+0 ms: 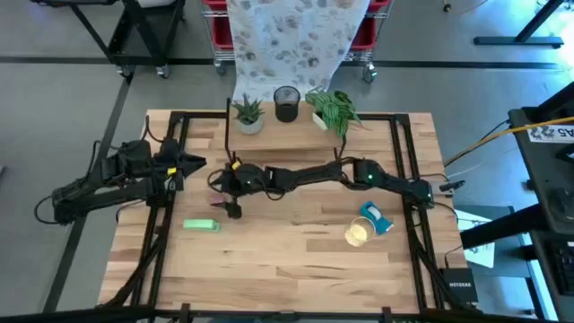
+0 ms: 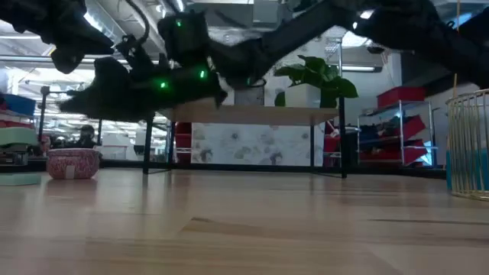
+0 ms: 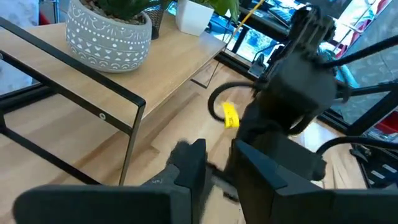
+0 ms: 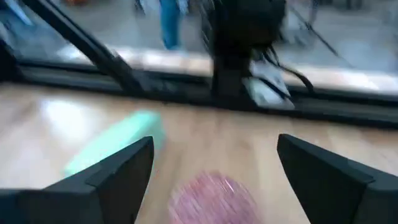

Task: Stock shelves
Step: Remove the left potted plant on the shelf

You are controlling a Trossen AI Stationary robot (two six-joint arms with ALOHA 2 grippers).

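A black box [image 1: 458,289] at the table's corner reads "NETGEAR".

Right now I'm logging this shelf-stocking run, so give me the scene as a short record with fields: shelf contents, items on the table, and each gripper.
shelves: top holds a succulent in a grey pot, a dark mesh cup and a leafy plant in a white pot
table items: green bar, pink round item, wire basket, blue object
right gripper: open, over the pink round item, beside the green bar
left gripper: at the table's left edge, waiting
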